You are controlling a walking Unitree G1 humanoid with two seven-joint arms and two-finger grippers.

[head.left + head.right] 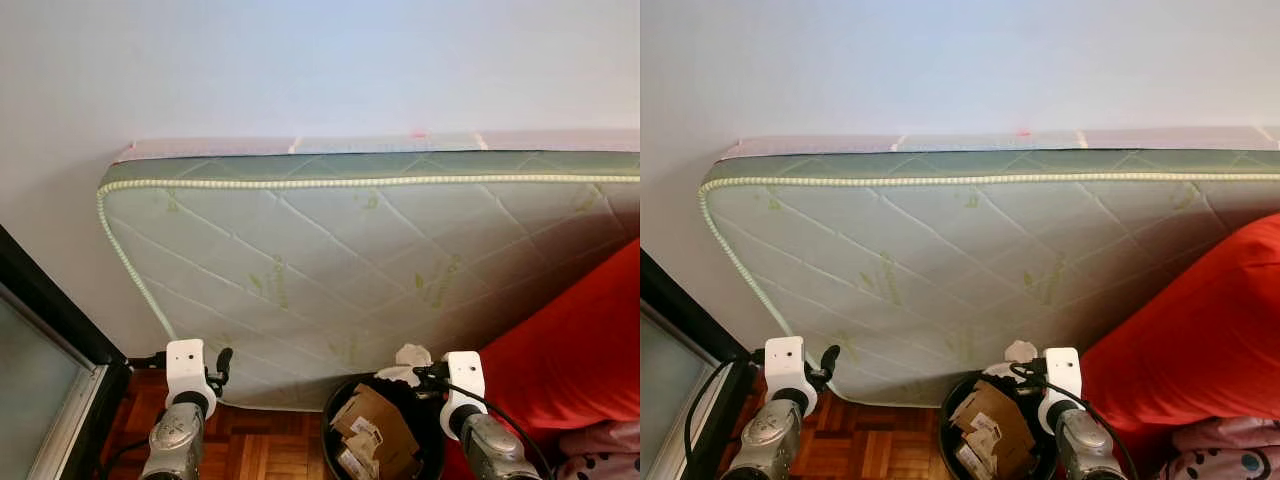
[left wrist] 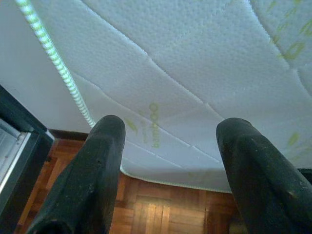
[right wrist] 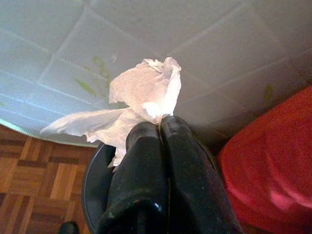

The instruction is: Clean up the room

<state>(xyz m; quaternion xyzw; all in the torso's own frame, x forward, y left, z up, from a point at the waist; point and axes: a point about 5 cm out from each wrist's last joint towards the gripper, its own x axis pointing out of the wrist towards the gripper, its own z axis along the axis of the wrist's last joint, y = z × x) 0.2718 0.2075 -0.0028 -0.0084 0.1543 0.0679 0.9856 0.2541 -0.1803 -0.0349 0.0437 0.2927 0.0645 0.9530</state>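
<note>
My right gripper (image 3: 160, 123) is shut on a crumpled white tissue (image 3: 134, 102), holding it above the black waste bin (image 1: 335, 405). The same tissue (image 1: 410, 357) pokes up over the bin's far rim in the left eye view, next to the right gripper (image 1: 428, 372). Several pieces of brown cardboard (image 1: 375, 425) lie inside the bin. My left gripper (image 2: 168, 146) is open with nothing between its fingers (image 2: 95, 165), held up over the wooden floor to the left of the bin; it also appears in the left eye view as the left gripper (image 1: 222, 362).
A pale green quilted mattress (image 1: 370, 270) leans against the white wall behind the bin. A red cushion or bedding (image 1: 575, 350) bulks up on the right. A dark-framed glass door (image 1: 45, 370) stands at the left. Parquet floor (image 1: 260, 445) lies between my arms.
</note>
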